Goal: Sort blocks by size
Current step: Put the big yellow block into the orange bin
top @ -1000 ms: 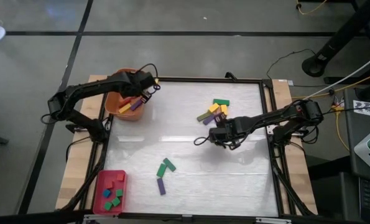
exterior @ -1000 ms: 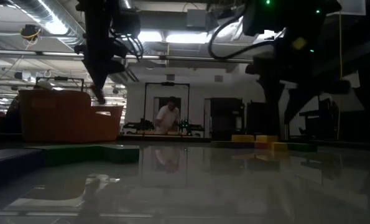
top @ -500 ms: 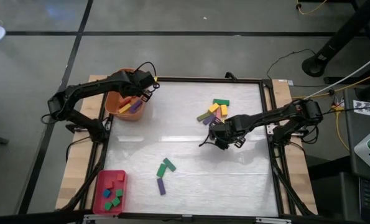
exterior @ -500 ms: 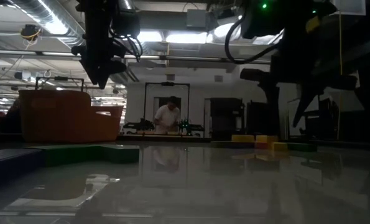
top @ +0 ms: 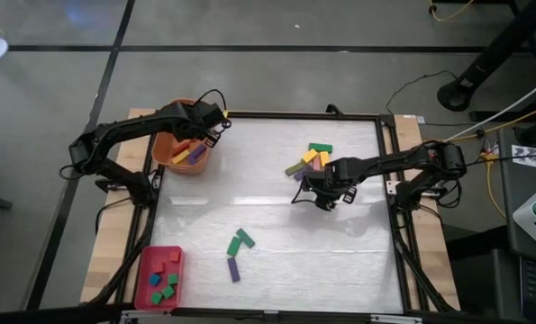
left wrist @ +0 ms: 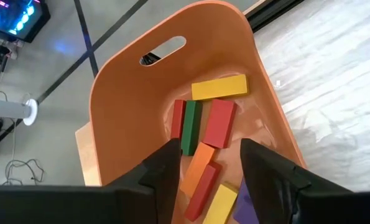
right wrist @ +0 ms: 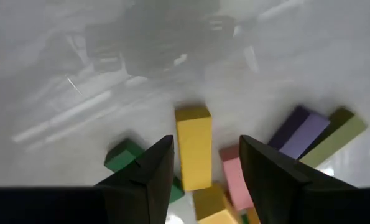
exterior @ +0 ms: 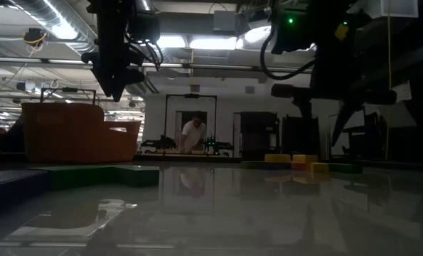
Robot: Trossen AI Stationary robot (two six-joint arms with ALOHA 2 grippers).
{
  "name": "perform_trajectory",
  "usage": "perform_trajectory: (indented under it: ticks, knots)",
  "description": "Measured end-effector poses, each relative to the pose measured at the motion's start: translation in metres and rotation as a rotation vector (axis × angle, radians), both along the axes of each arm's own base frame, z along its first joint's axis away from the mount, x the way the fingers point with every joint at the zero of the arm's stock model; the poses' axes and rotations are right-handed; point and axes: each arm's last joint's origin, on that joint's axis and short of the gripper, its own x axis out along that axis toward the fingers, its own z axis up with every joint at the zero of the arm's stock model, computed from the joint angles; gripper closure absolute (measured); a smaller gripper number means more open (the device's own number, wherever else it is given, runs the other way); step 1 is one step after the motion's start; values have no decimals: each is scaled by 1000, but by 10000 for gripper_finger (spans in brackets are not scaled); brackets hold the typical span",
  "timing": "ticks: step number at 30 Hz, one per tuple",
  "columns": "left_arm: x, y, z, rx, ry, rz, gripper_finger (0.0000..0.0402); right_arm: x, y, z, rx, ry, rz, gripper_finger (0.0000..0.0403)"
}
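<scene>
My left gripper [top: 215, 126] [left wrist: 206, 168] hangs open over the orange tub [top: 164, 148], touching nothing. Yellow [left wrist: 219, 87], red [left wrist: 219, 123], green [left wrist: 190, 126] and orange [left wrist: 200, 165] bars lie on the tub's floor. My right gripper [top: 326, 187] [right wrist: 203, 165] stands open, pointing down, just above a cluster of blocks [top: 310, 160] at the far right. A yellow bar [right wrist: 194, 146] lies flat on the table below the gap between its fingers. A pink block [right wrist: 237, 177], a purple bar [right wrist: 300, 134] and an olive bar [right wrist: 337, 137] lie beside it.
Two green blocks [top: 240, 241] and a purple bar [top: 233, 269] lie near the table's middle front. A flat red tray [top: 146, 270] with small cubes sits at the near left corner. A person [exterior: 192, 134] stands in the room far behind the table.
My right gripper has rolled about its own axis while staying open. My left gripper has opened over the tub.
</scene>
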Motion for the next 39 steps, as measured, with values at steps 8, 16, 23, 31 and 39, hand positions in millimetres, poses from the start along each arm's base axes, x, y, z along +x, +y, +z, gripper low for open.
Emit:
perform_trajectory:
  ticks: [8, 16, 23, 31, 39]
  knots:
    - [0, 0, 0, 0, 0, 0, 247, 1, 0, -6, -11, 27, 86, 224]
    - [1, -1, 0, -1, -2, -6, 247, -7, -3, -26, -56, 41, 76, 224]
    - [3, -5, 0, -1, -3, -22, 247, -10, -11, -37, -57, 12, 41, 224]
    - [4, -6, -1, -34, -22, -32, 247, -8, -27, -44, -35, 11, -20, 224]
    - [4, -6, -1, -44, -29, -34, 247, -7, -30, -53, -17, 49, -40, 242]
